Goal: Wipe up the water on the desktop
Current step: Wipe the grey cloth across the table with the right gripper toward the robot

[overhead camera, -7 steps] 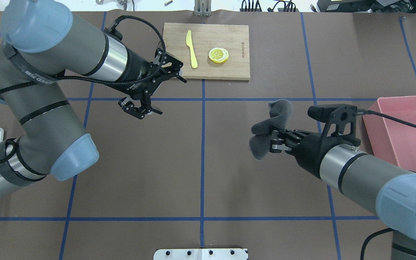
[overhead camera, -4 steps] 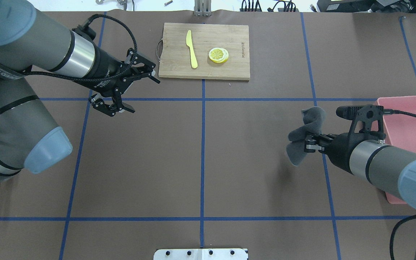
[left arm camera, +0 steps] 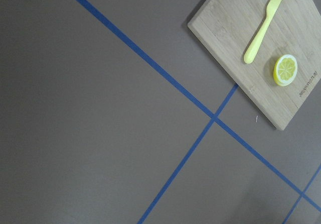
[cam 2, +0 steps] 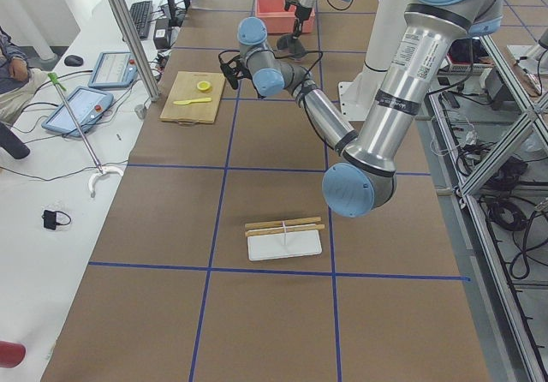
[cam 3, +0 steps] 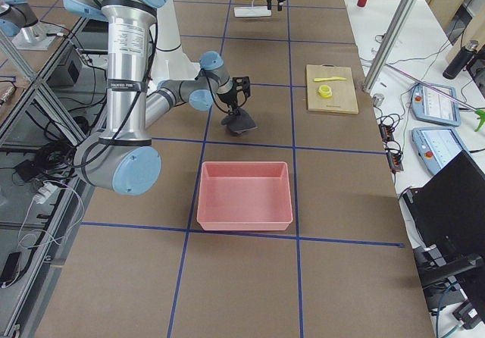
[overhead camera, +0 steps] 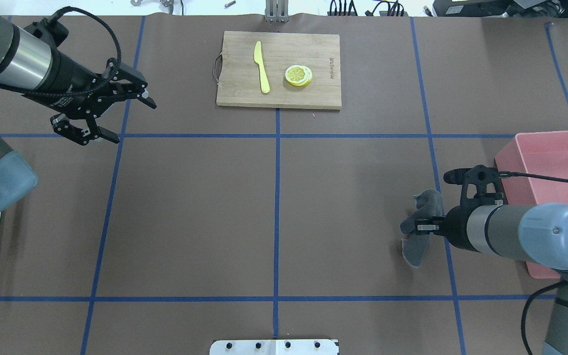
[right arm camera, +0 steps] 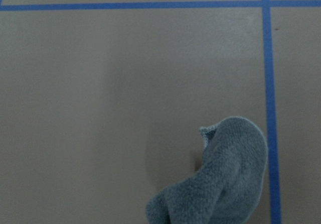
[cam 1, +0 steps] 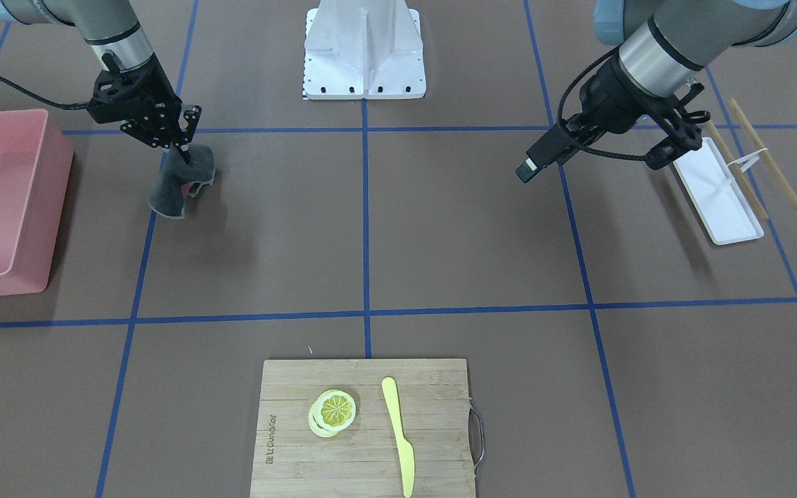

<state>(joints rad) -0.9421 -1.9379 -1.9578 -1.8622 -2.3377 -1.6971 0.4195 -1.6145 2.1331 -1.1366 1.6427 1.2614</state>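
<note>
On desktop (overhead camera: 190,212): one board (overhead camera: 323,93), one bin (overhead camera: 550,140), one tray (cam 1: 734,218).

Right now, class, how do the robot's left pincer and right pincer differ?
The left pincer is open and empty; the right pincer is shut on a grey cloth. The left pincer is not as far out as the cutting board; the right pincer is nearer the robot, beside the pink bin. Both are black, two-fingered, above the desktop.
</note>
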